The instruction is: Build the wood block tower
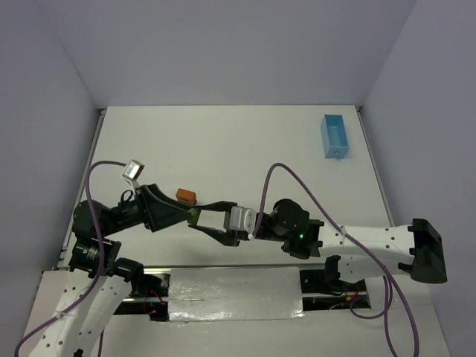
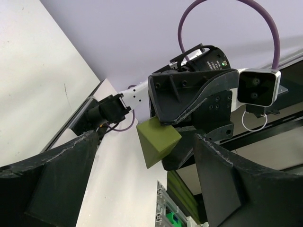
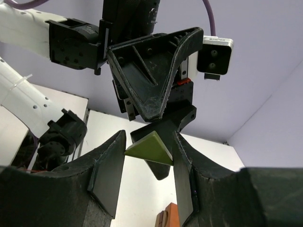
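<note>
The two arms meet just below the middle of the top view, raised above the counter (image 1: 245, 149). The right gripper (image 1: 207, 220) has its jaws closed on an olive-green wedge block (image 2: 156, 142), clamped by its flat sides with one pointed end sticking out. The left gripper (image 1: 184, 216) faces it head-on. Its jaws stand wide apart on either side of the wedge and touch nothing.

The step in hand looks like a pass of the wedge from the right arm to the left, perhaps to turn it for placing. The tower (image 1: 184, 195) is so far only a small orange-brown cluster on the counter, just up and left of the meeting grippers. How many pieces it holds cannot be told. A light-blue tray (image 1: 335, 136) lies well apart at the upper right.

The next move calls for the left jaws to close squarely on two free faces of the wedge before the right jaws let go. The sloped sides could let it twist or squirt out. It then needs carrying the short way up-left and lowering onto the stack.
</note>
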Available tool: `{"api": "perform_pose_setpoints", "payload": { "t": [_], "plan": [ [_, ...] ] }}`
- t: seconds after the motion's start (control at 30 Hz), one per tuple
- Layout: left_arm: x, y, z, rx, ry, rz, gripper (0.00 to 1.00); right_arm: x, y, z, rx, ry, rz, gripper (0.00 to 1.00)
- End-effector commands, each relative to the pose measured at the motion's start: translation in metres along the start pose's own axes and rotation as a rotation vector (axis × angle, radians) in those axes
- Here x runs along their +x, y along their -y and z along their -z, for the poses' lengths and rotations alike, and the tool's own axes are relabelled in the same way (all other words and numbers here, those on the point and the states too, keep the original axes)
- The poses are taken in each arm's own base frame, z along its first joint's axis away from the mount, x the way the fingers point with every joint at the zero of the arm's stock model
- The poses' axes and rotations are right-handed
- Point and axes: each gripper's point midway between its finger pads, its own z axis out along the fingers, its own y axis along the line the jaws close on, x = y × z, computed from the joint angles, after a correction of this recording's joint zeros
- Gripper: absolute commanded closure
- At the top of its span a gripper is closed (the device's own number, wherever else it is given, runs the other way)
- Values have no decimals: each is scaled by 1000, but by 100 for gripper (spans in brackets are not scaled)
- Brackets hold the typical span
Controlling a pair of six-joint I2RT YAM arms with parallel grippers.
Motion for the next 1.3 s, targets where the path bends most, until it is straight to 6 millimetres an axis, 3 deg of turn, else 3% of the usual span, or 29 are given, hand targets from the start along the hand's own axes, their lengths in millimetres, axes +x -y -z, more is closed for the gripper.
{"api": "perform_pose_setpoints", "payload": {
  "t": [0.0, 0.23, 0.4, 0.53, 0.7, 0.77, 0.93, 1.0, 1.1, 1.23, 1.27],
  "plan": [
    [-6, 32, 2, 85, 9, -87, 7, -31, 14, -6, 45, 95, 46, 75],
    [-1, 49, 6, 163, -12, -67, 31, -31, 16, -14, 48, 117, 98, 75],
    [0, 54, 7, 171, -18, -80, 48, -17, 16, -22, 51, 89, 124, 75],
    [-1, 47, 5, 154, -18, -75, 80, -6, 12, -20, 49, 71, 121, 74],
    [-8, 34, 2, 94, 14, -108, 100, 10, 5, -15, 30, 25, 117, 69],
    [-9, 25, 1, 39, 22, -101, 100, 12, 4, -12, 30, 17, 114, 63],
    [-21, 19, 4, -62, 82, -207, 100, 11, 16, -8, 100, -1, 75, 28],
    [-24, 18, 6, -93, 95, -248, 100, 14, 20, -8, 128, -33, 8, 1],
    [-33, 8, 10, -171, 141, -288, 100, 13, 34, -13, 210, -90, -143, 0],
    [-37, -5, 11, -230, 152, -296, 100, 26, 31, -14, 241, -200, -303, 0],
    [-37, -8, 11, -243, 148, -311, 100, 30, 41, -12, 319, -225, -340, 0]
  ]
}}
